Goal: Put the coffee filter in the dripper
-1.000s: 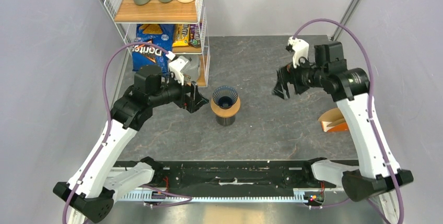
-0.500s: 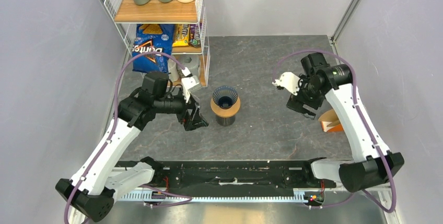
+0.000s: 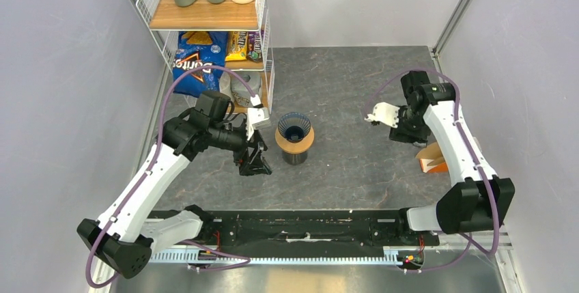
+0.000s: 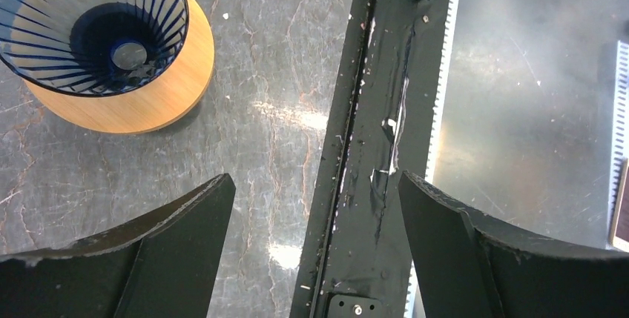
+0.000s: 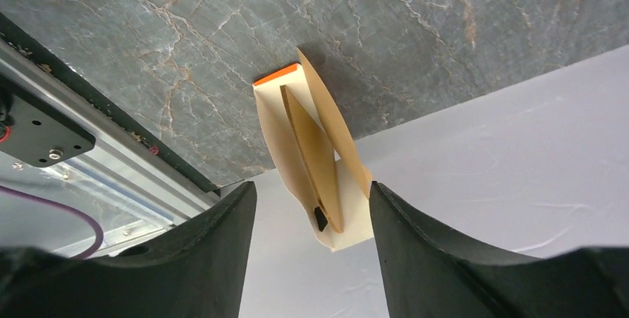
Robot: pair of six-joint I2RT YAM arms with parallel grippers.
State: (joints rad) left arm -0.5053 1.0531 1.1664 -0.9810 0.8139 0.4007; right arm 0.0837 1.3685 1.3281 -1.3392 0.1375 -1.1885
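The dripper point(image 3: 294, 126), a dark blue ribbed cone, sits in a tan wooden ring point(image 3: 303, 144) on a dark cup at mid-table. It also shows top left in the left wrist view point(image 4: 93, 25). The light-brown coffee filters point(image 5: 319, 129) stand in an orange-and-white holder point(image 5: 276, 81) by the right wall, which also shows in the top view point(image 3: 435, 158). My right gripper point(image 3: 407, 132) is open and empty just left of the holder, and the filters lie between its fingers in line of sight point(image 5: 311, 188). My left gripper point(image 3: 254, 163) is open and empty, near-left of the dripper point(image 4: 315, 181).
A wire shelf point(image 3: 212, 13) with bottles and snack bags stands at the back left. The black rail point(image 3: 293, 228) with the arm bases runs along the near edge. The right wall point(image 3: 526, 102) is close behind the holder.
My right gripper has swung right and down from mid-table toward the filter holder. My left gripper has moved nearer and slightly right, beside the dripper's near-left side.
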